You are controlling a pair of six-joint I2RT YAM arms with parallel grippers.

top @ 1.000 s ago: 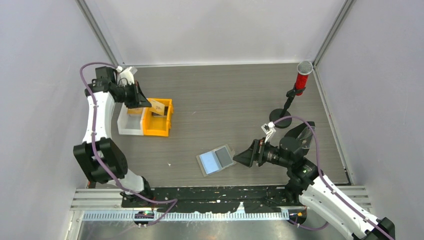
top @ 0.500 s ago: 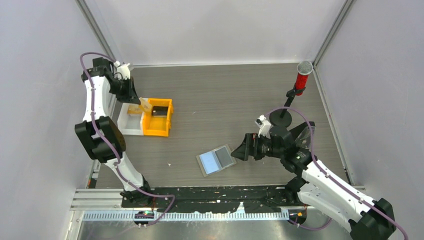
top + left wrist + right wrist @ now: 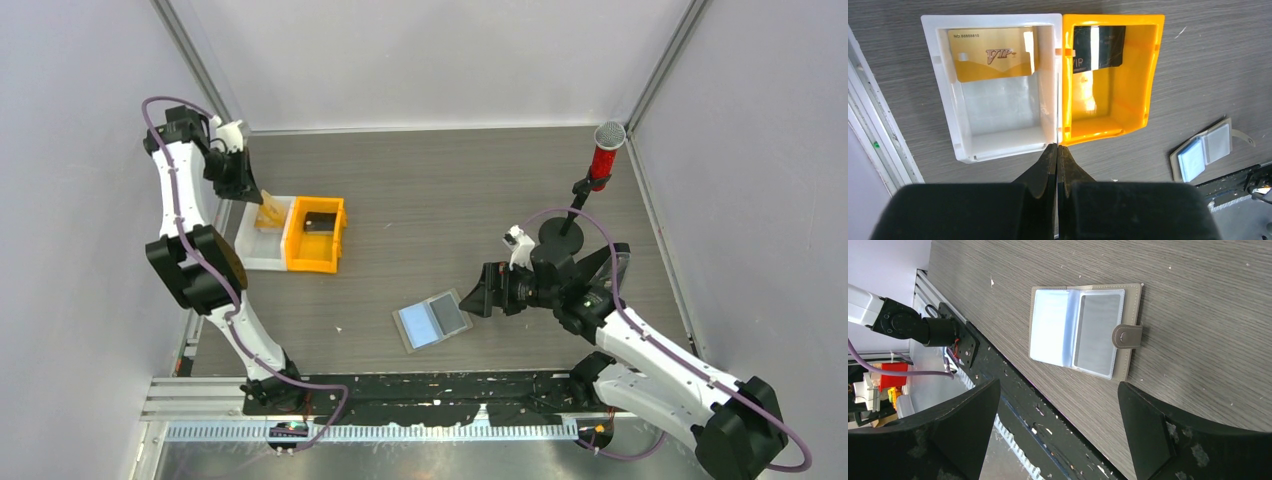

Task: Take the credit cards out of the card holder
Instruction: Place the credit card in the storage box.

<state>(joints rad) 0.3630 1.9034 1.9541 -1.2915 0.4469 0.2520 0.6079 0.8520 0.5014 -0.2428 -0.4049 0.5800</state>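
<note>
From above, I am seeing the card holder (image 3: 433,320) lying open on the table (image 3: 450,200), with the right gripper (image 3: 470,302) hovering just beside it. The left gripper (image 3: 270,212) is hanging over the white bin (image 3: 252,258).

On the left wrist, the fingers (image 3: 1048,160) are pressing together on a thin gold card, seen edge-on, above the seam between the white bin (image 3: 943,90) and the orange bin (image 3: 1153,75).

On the right wrist, the jaws are standing wide apart, and the holder's (image 3: 1130,305) clear plastic pockets are empty.

We are looking at a robotics lab test cell: plain pale panels (image 3: 430,60) wall in a wood-grain surface (image 3: 450,190), the left arm (image 3: 183,200) and right arm (image 3: 650,350) are bolted to a metal rail (image 3: 190,400), and a red microphone (image 3: 603,160) stands at the back.
</note>
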